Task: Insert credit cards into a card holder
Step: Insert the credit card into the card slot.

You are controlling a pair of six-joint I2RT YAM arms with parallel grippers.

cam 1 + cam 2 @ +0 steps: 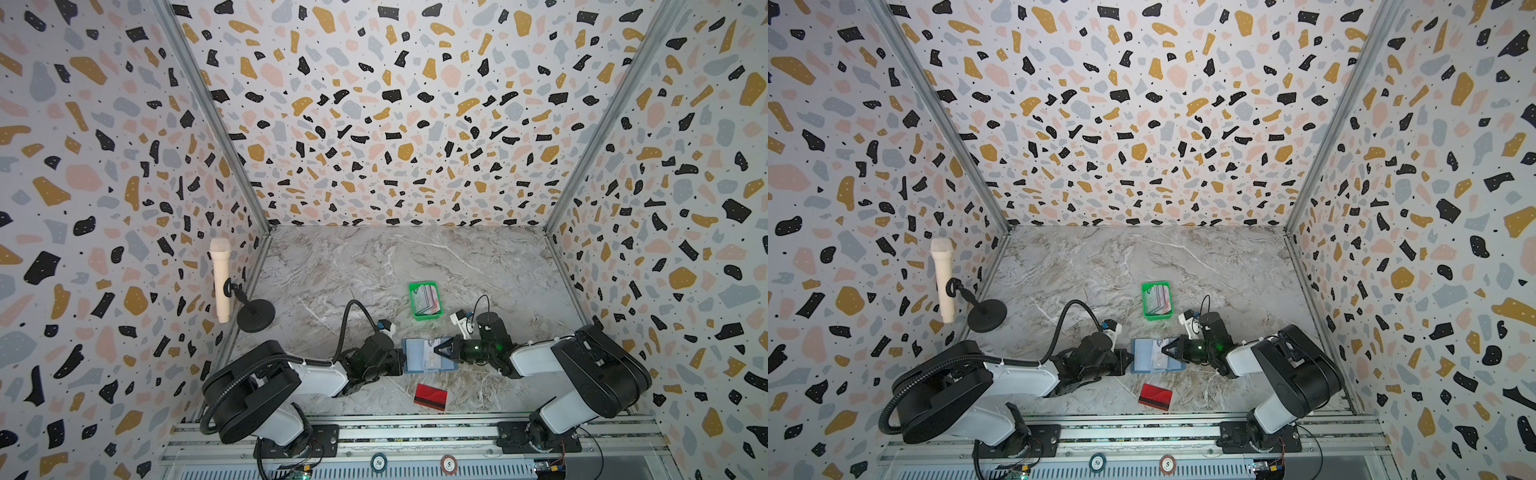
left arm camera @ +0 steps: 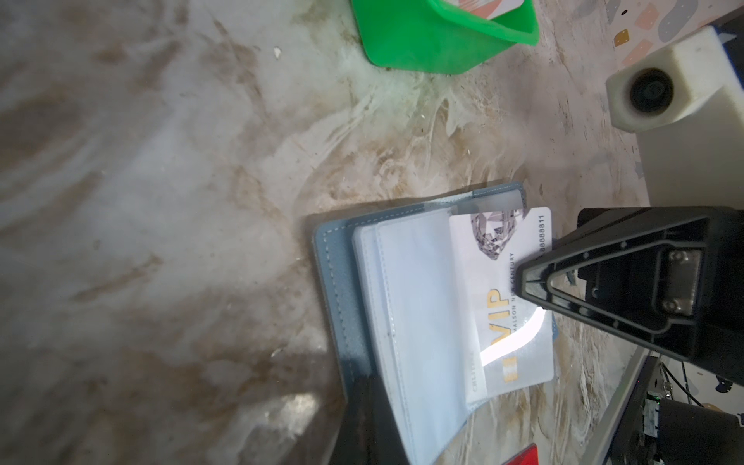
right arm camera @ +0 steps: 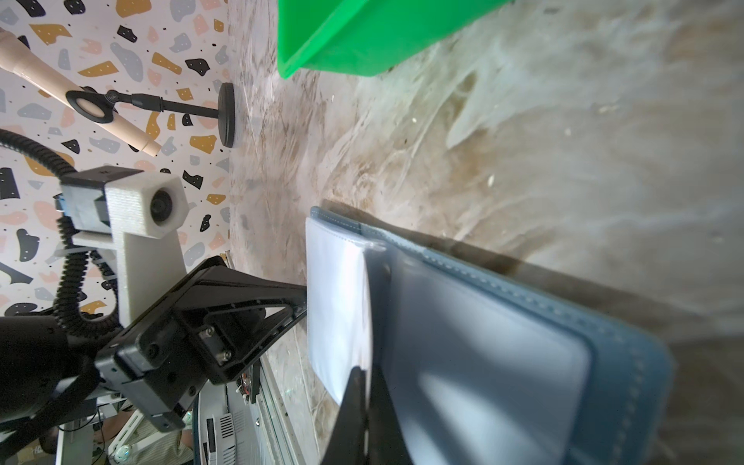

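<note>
- Card insertion is the step in hand: a dusty-blue, leather-like folding card holder [image 1: 415, 355] lies open on the grey marble-patterned table [image 1: 374, 266], between the two arms.
- Left gripper [image 1: 402, 361] has its jaws pressed together on the holder's outer edge and seems to steady it.
- Right gripper [image 1: 437, 350] pinches a white plastic credit card with gold "VIP" lettering [image 2: 499, 290], which sits partly under a clear plastic sleeve [image 2: 418, 302].
- Next move, in my judgement: push the card flat and straight, deeper into the sleeve, then let go.
- Red credit card with a dark stripe [image 1: 430, 396] lies near the holder, and more cards wait in a bright green plastic tray [image 1: 411, 299].
</note>
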